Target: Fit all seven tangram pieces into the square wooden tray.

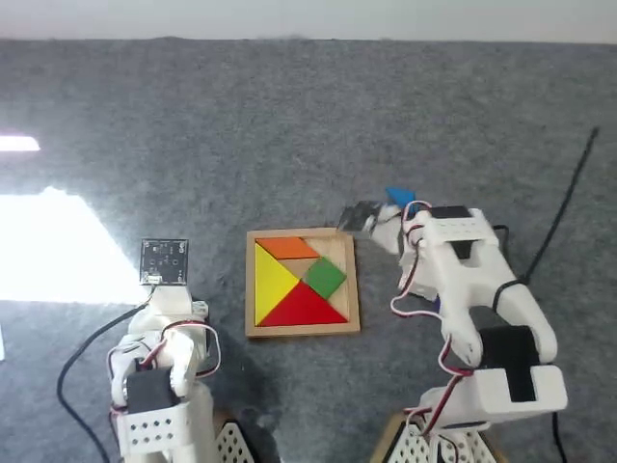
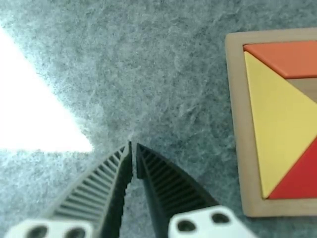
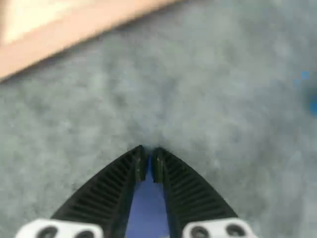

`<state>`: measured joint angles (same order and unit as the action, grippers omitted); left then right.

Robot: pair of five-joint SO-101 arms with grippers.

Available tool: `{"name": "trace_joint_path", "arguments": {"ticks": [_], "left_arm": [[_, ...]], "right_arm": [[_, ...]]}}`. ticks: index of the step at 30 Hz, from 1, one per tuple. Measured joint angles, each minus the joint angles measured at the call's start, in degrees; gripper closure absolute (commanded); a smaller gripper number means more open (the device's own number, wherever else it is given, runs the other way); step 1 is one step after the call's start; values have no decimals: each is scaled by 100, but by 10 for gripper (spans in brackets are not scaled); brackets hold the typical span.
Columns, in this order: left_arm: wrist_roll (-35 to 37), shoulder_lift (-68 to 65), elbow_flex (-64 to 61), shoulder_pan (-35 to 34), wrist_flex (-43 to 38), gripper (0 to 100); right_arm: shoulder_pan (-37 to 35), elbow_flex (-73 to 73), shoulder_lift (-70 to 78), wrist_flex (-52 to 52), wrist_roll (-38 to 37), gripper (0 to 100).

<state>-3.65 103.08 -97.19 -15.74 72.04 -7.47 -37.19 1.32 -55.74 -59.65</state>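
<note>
The square wooden tray (image 1: 253, 289) lies mid-table and holds an orange piece (image 1: 287, 247), a yellow triangle (image 1: 272, 280), a green square (image 1: 325, 276) and a red triangle (image 1: 305, 308). My right gripper (image 1: 357, 217) hovers just off the tray's far right corner. In the right wrist view the right gripper (image 3: 147, 151) is shut on a dark blue piece (image 3: 146, 203), with the tray's edge (image 3: 74, 34) beyond. A light blue piece (image 1: 398, 196) lies on the mat behind that gripper. My left gripper (image 2: 132, 147) is shut and empty over bare mat, left of the tray (image 2: 237, 124).
Grey felt mat (image 1: 193, 145) covers the table. A bright patch of light (image 1: 58, 246) falls on its left side. A black cable (image 1: 564, 207) runs along the right. The left arm (image 1: 164, 318) sits folded near the front edge.
</note>
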Motion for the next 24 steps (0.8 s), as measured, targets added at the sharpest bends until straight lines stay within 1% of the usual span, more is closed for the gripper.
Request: {"name": "trace_joint_path", "arguments": {"ticks": [2,4,6,9,12,14,16,21,22,24], "left_arm": [[0,0,0,0,0,986],[0,0,0,0,0,986],[0,0,0,0,0,986],[0,0,0,0,0,986],[0,0,0,0,0,986],[0,0,0,0,0,986],[0,0,0,0,0,986],[0,0,0,0,0,986],[0,0,0,0,0,986],[0,0,0,0,0,986]], "right_arm": [[185,220,0,9,730,805],[413,378,-185,-18,1240,766],[598,440,-624,-334,1415,759],[615,448,-1556,-1029,1415,768],[809,369,-2330,-1521,1556,765],[923,70,-2462,-1556,1802,764],[897,-396,-2453,-1327,2092,764],[818,-738,-2207,-923,3262,764],[756,-738,-2207,-914,3402,765],[730,-738,-2215,-897,3455,767]]}}
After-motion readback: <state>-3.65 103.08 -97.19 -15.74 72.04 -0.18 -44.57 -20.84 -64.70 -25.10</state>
